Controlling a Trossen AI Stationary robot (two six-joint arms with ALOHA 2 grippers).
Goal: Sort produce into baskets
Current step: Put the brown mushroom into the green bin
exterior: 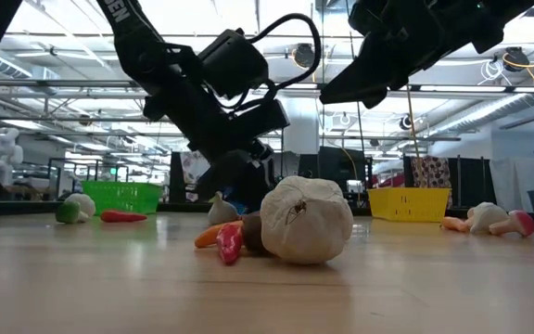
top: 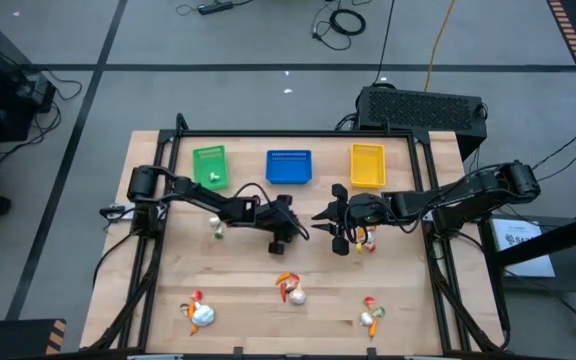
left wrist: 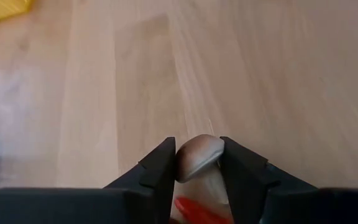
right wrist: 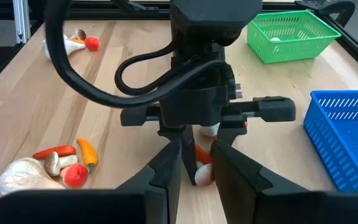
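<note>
Three baskets line the table's far edge: green (top: 209, 166), blue (top: 289, 166) and yellow (top: 367, 165). Near the middle of the table, the left gripper (left wrist: 196, 163) has its jaws nearly closed on a small tan mushroom-like piece (left wrist: 197, 155), low over the wood, a red bit just beneath it. The right gripper (top: 340, 226) hovers close by, facing the left; its jaws stand narrowly apart, and I cannot tell whether they hold anything. More toy vegetables lie in clusters near the front edge (top: 291, 290).
</note>
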